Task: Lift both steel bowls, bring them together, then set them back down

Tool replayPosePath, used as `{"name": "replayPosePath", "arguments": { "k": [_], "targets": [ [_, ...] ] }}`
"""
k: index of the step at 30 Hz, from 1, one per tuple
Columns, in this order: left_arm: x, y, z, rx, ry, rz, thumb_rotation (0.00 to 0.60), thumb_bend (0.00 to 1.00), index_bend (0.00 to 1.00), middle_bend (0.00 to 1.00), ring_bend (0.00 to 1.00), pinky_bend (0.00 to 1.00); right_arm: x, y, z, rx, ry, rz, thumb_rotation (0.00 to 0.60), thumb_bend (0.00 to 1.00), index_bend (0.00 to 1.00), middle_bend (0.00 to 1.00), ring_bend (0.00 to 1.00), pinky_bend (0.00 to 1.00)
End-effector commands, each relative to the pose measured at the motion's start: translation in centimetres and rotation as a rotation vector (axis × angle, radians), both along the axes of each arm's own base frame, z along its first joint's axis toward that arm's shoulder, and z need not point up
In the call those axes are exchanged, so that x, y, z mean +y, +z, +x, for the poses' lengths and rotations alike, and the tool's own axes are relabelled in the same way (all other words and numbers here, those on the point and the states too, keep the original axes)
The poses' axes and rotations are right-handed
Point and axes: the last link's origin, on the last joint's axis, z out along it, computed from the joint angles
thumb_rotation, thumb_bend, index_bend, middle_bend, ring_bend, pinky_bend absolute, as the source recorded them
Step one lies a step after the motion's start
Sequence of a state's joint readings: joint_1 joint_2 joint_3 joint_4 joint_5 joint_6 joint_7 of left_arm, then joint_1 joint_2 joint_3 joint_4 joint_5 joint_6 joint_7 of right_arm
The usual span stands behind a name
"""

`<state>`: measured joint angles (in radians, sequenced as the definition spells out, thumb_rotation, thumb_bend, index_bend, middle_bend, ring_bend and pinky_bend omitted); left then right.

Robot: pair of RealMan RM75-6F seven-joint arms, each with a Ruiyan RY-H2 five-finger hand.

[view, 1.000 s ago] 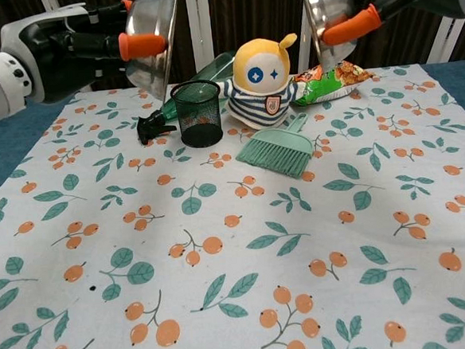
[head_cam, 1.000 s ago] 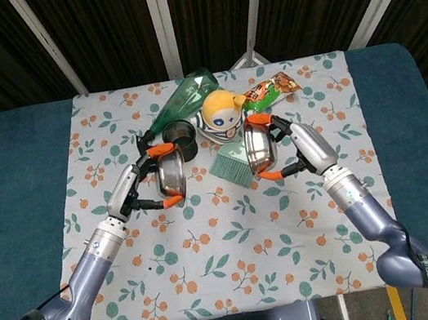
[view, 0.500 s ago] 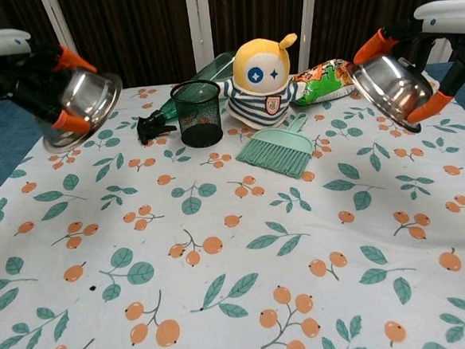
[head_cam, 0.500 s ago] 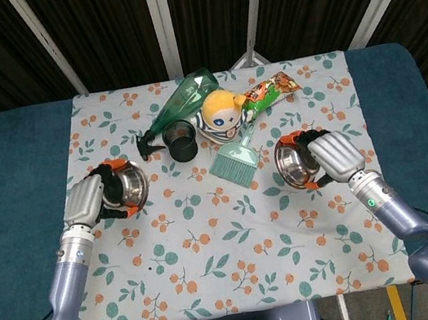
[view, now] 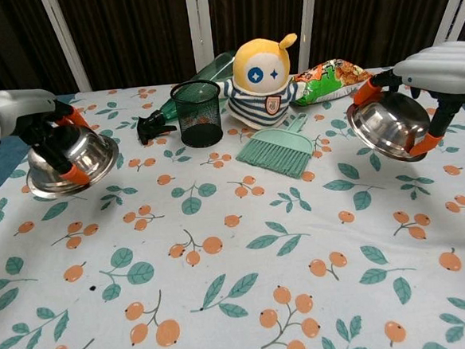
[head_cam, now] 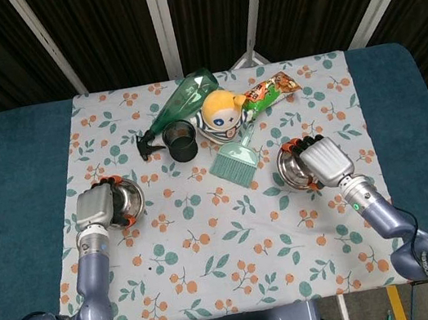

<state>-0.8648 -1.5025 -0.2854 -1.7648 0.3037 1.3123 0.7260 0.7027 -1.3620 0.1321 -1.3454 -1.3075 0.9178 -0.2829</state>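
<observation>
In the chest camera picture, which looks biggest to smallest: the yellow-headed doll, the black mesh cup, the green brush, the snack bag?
1. Doll
2. Green brush
3. Black mesh cup and snack bag look close; the bag lies farther back, partly behind the doll, so I won't rank them.

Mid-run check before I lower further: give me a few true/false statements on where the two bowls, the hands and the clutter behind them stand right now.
1. The left hand holds the left steel bowl clear of the tablecloth. True; the chest view shows it tilted and above the cloth.
2. The right steel bowl already sits flat on the cloth with the right hand withdrawn. False; the hand grips it, tilted, off the cloth.
3. The two bowls touch each other. False; they are far apart, on opposite sides of the table.
4. The green dustpan brush lies in front of the plush doll. True.
5. The mesh cup lies tipped over. False; it stands upright beside the spray bottle.
</observation>
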Motion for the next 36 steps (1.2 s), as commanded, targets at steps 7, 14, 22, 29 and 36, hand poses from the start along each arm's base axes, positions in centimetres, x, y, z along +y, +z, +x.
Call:
{"name": "replayPosePath", "arguments": {
  "k": [7,14,22,29,36],
  "targets": [
    [0.6,-4.0,0.8,-0.073,-0.028,-0.045,0.6,0.15,0.42,0.3,0.15,0.36,-0.4,-1.6,-0.9,0.044,-0.037,0.016,0.6,0.07,0.39,0.26,0.35,0.33],
    [0.3,-5.9,1.6,-0.177,-0.025,-0.09,0.6,0.11,0.24,0.08,0.0,0.17,0.3,-3.0,-0.9,0.066,-0.092,0.064,0.6,0.07,0.24,0.14,0.16,0.21],
    [0.1,-4.6,2.6,-0.254,-0.079,-0.103,0.6,0.06,0.14,0.0,0.0,0.08,1.3,-3.5,0.8,-0.011,-0.156,0.113,0.6,0.04,0.08,0.0,0.04,0.15],
    [-0.6,0.8,2.9,-0.258,-0.153,-0.024,0.6,0.05,0.13,0.0,0.0,0.05,-0.3,1.2,0.7,-0.139,-0.196,-0.022,0.6,0.04,0.07,0.0,0.02,0.13],
    [-4.4,9.1,-1.7,0.013,-0.267,0.172,0.6,0.05,0.14,0.0,0.0,0.05,-1.5,10.6,-3.7,-0.356,-0.245,-0.327,0.6,0.04,0.07,0.0,0.06,0.13]
  ]
}}
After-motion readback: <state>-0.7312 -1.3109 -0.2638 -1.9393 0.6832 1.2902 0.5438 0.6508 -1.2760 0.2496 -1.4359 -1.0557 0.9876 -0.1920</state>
